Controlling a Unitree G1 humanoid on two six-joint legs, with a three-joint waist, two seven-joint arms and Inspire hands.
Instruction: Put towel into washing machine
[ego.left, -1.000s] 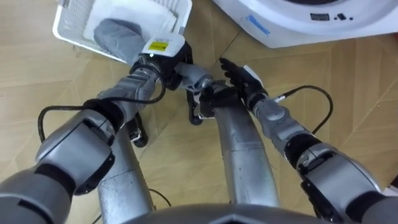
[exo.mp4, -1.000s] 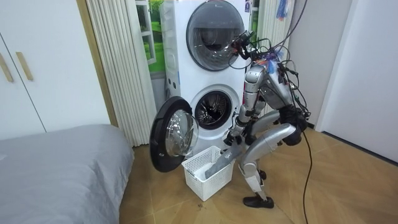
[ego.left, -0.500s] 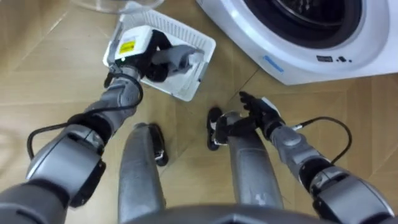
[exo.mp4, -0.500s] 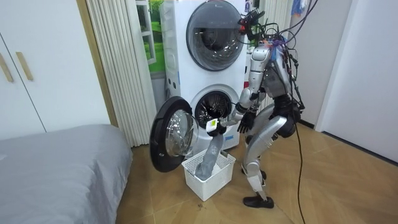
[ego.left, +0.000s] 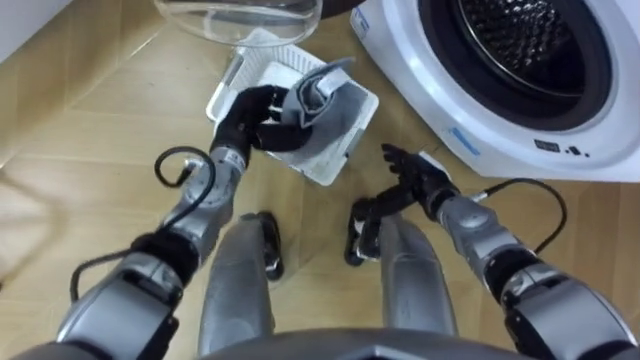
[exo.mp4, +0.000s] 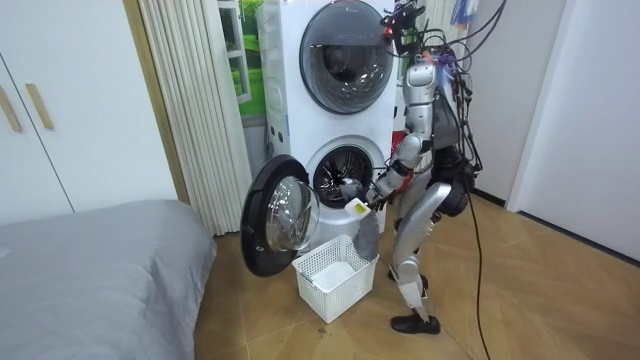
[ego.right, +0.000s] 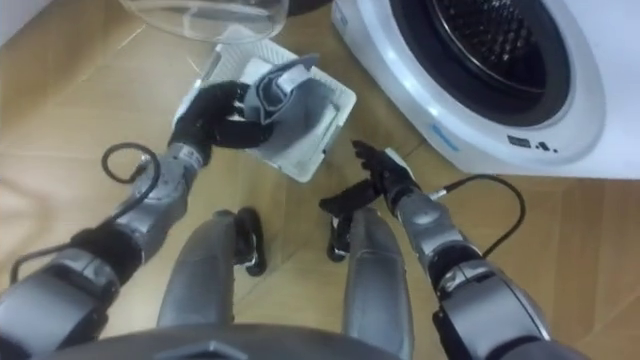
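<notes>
soft grey cloth towel (ego.left: 322, 98), limp and probably light, hangs bunched from the left hand (ego.left: 248, 115), curled round its top fold, over the white plastic laundry basket (ego.left: 325, 172); right hand (ego.left: 418, 180) slack, empty.

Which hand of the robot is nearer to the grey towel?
Left. The left hand has its fingers curled round the grey towel, held above the white basket. The right hand is open and apart from it, over the wooden floor before the washing machine.
</notes>
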